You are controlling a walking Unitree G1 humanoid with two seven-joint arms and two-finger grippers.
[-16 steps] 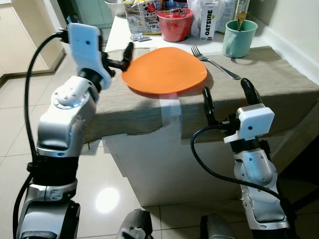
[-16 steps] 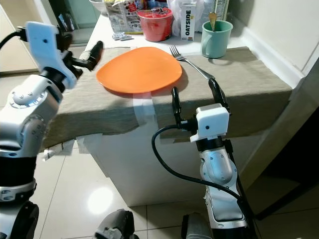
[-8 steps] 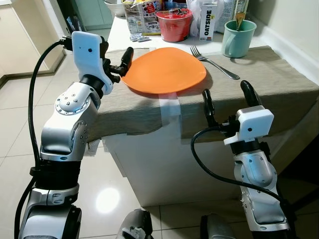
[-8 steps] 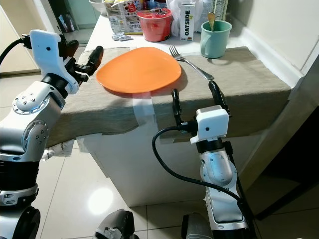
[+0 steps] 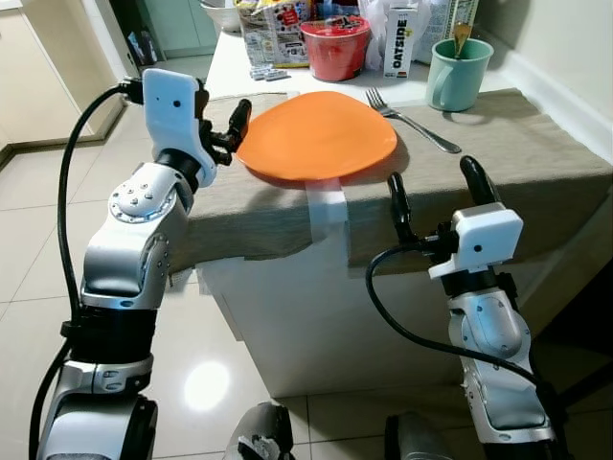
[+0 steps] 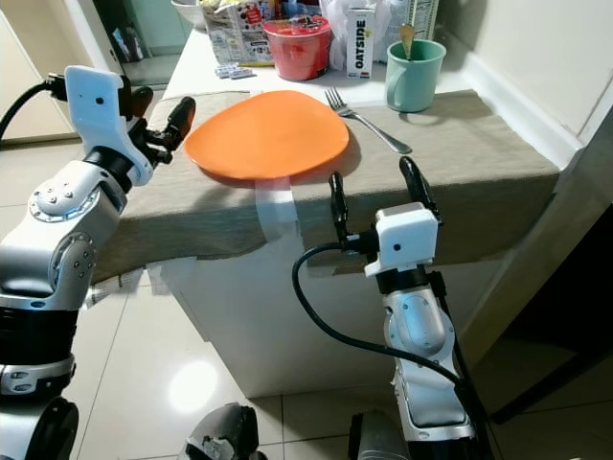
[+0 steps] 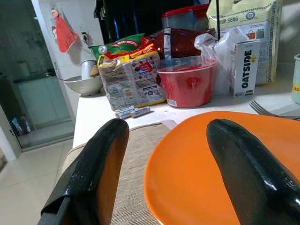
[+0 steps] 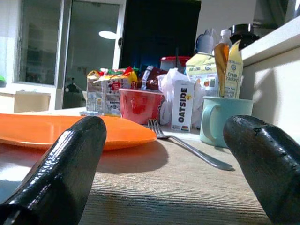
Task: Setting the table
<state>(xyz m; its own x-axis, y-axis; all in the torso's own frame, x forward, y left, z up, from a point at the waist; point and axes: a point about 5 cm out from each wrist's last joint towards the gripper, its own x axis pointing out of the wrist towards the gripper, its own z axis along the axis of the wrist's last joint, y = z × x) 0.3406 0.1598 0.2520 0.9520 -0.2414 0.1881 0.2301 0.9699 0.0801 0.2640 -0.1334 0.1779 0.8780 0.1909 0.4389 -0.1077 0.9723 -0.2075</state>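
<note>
An orange plate (image 5: 318,136) lies on a beige cloth (image 5: 498,144) covering the table. A silver fork (image 5: 412,120) rests just right of the plate, and a teal mug (image 5: 460,72) stands beyond the fork. My left gripper (image 6: 161,107) is open at the plate's left rim, above the tabletop; in the left wrist view the plate (image 7: 197,178) sits between its fingers (image 7: 93,173). My right gripper (image 5: 433,177) is open and empty at the table's front edge, pointing toward the fork (image 8: 187,147) and the mug (image 8: 220,122).
A red bowl (image 5: 335,43), an Oatside carton (image 5: 400,40) and snack packs (image 5: 273,34) crowd the back of the table. A strip of clear tape (image 5: 329,206) holds the cloth at the front edge. A wall runs along the right; tiled floor (image 5: 29,240) lies to the left.
My left wrist has dropped a little and moved slightly right, its fingers staying by the plate's left rim. The right arm and the tableware have not moved.
</note>
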